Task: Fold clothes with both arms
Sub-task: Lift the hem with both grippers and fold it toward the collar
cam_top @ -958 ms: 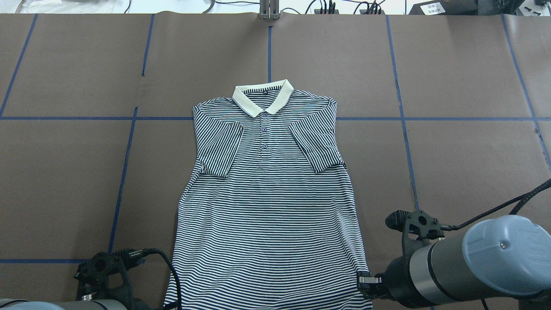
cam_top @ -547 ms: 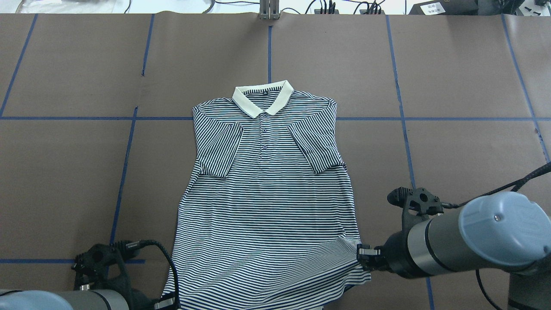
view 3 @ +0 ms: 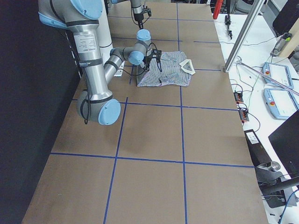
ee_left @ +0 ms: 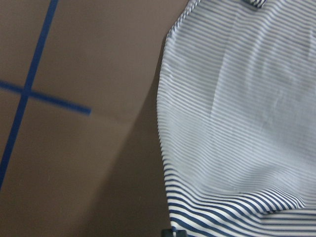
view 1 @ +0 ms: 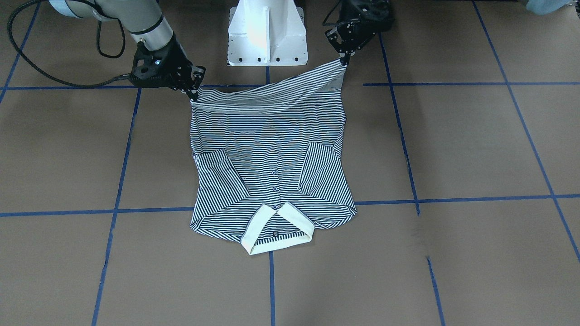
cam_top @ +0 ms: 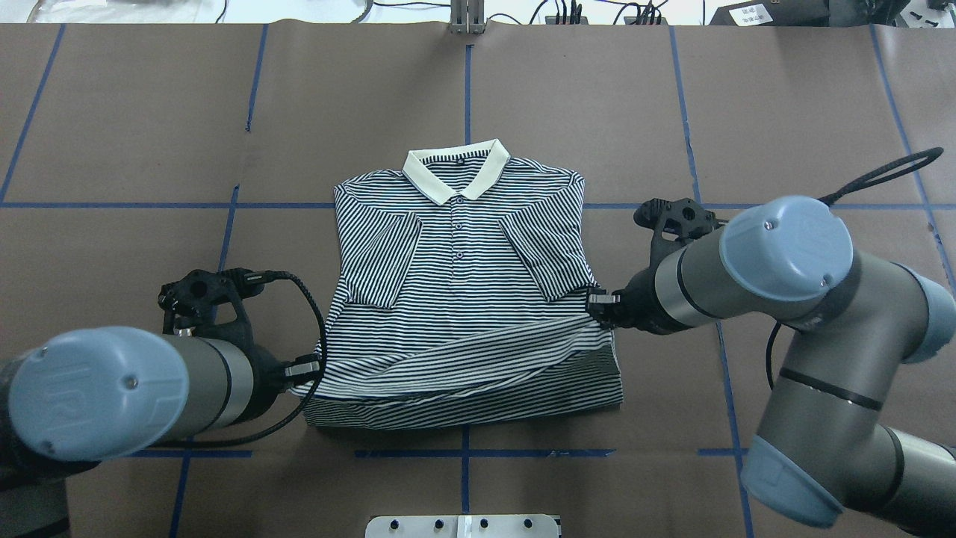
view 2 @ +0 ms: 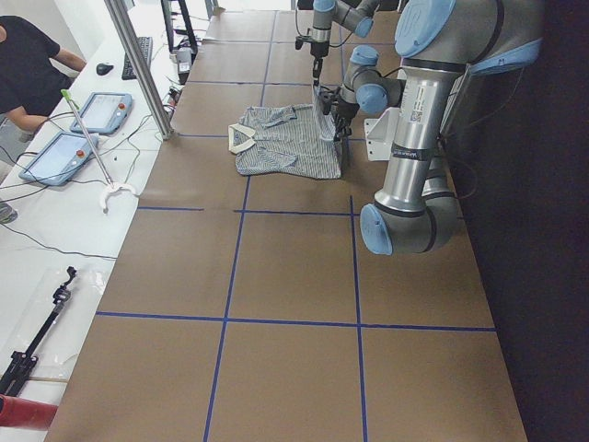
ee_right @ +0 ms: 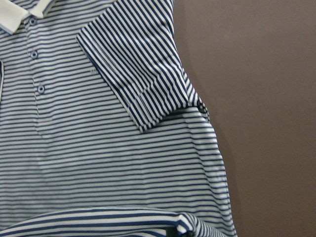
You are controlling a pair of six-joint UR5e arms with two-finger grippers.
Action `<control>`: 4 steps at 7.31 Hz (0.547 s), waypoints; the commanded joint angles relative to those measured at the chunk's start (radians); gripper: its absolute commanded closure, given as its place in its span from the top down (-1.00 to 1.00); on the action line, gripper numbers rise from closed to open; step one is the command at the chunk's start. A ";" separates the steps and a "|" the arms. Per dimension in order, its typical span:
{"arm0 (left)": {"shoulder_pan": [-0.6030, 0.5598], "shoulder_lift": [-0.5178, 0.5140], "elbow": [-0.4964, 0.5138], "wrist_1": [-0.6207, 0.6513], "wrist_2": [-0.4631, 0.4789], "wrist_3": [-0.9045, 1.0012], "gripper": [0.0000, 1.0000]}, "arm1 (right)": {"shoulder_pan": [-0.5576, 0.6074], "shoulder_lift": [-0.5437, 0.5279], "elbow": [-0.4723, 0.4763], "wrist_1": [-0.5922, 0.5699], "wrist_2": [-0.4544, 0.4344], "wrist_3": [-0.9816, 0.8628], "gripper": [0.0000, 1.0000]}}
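Since 0.5 s ago both arms have carried the hem of the polo shirt (cam_top: 463, 246) away from the white pedestal base (cam_top: 463, 525) while holding it off the bench (cam_top: 784, 112). The lower body is now doubled over itself where it lay flat and full-length before. Left arm (cam_top: 149, 388): the left arm's jaws are clenched on the hem corner on its side, and the corner is held clear of the bench. Right arm (cam_top: 747, 269): the right arm's jaws are clenched on the opposite hem corner. That corner sits farther from the pedestal base than the left one, so the hem runs aslant across the shirt. Front-facing view: the hem sags in a shallow curve between the two held corners. The new fold edge rests on the bench at the end of the shirt nearest the pedestal base, just short of a blue tape line (cam_top: 523, 453). The cream collar (cam_top: 455, 173) lies flat at the end farthest from the pedestal base, unmoved. Both short sleeves are folded in over the chest, one on each side of the button placket (cam_top: 458, 239). Right wrist view: one sleeve (ee_right: 138, 64), a tiny pale logo (ee_right: 92, 72) beside it, and the raised hem along the bottom edge. Left wrist view: striped cloth hanging over brown bench. Exterior left view: equipment on a white side table, well apart from the pedestal base.
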 commanded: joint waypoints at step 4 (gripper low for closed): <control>-0.247 -0.032 0.294 -0.378 -0.066 0.134 -1.00 | 0.187 0.120 -0.319 0.253 -0.011 -0.023 -1.00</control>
